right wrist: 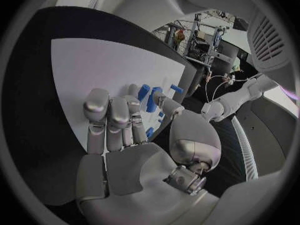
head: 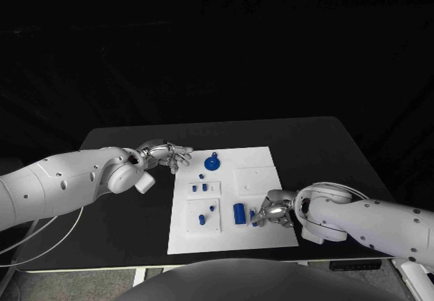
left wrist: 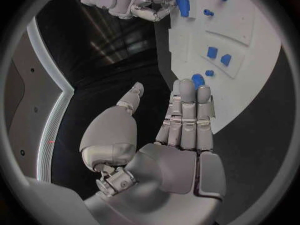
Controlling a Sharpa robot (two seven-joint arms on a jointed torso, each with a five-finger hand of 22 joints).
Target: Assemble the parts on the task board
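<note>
we see the task board (head: pixel 253 188) lying flat in the middle of the black table (head: pixel 118 219), with the small blue parts spread over it: a round part with a stem (head: pixel 212 164) near its far edge, two short pegs (head: pixel 200 187) in a raised panel at mid-board, two more pegs (head: pixel 206 214) in the near panel, and a long blue block (head: pixel 239 213) standing beside that panel. in the head view the right hand (head: pixel 271 212) hovers over the board's near right part, its fingertips just beside the long block; whether they pinch it we cannot tell from there. the left wrist view looks across the board and shows those fingers (left wrist: pixel 156 10) touching the block's (left wrist: pixel 182 6) side. the left hand (head: pixel 165 154) hovers at the board's far left corner, near the round part, and its own wrist view shows straight fingers (left wrist: pixel 187 115) with the thumb set apart, holding nothing.
</note>
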